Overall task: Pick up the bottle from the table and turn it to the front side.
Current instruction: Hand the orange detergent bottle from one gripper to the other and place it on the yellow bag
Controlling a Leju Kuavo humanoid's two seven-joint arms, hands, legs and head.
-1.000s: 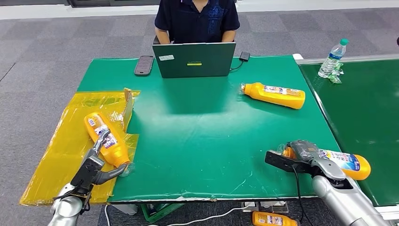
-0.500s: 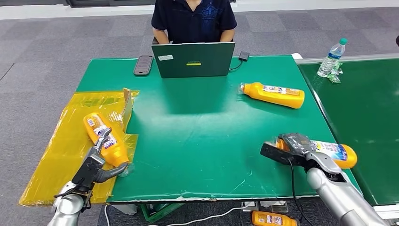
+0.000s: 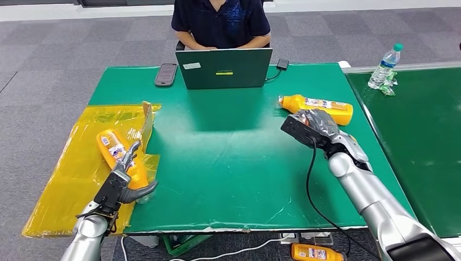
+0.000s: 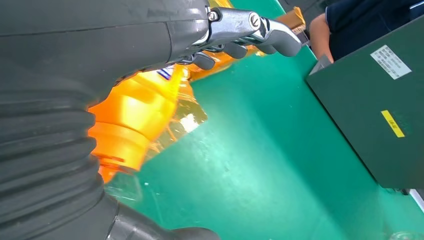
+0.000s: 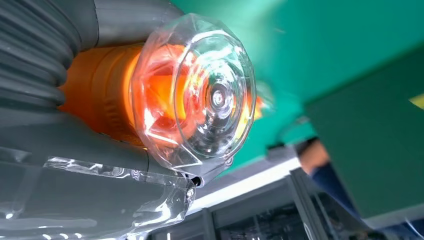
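The right robot hand (image 3: 311, 124), right of centre in the head view, is clamped on an orange bottle (image 5: 150, 95) that it almost wholly hides there; the right wrist view shows the clear-wrapped cap end poking past the fingers. At lower left the left robot hand (image 3: 126, 179) is open over a second orange bottle (image 3: 120, 158) lying on yellow film (image 3: 70, 163) at the table (image 3: 228, 163) edge. A third bottle (image 3: 318, 107) lies just behind the right hand, with open green table between the two hands.
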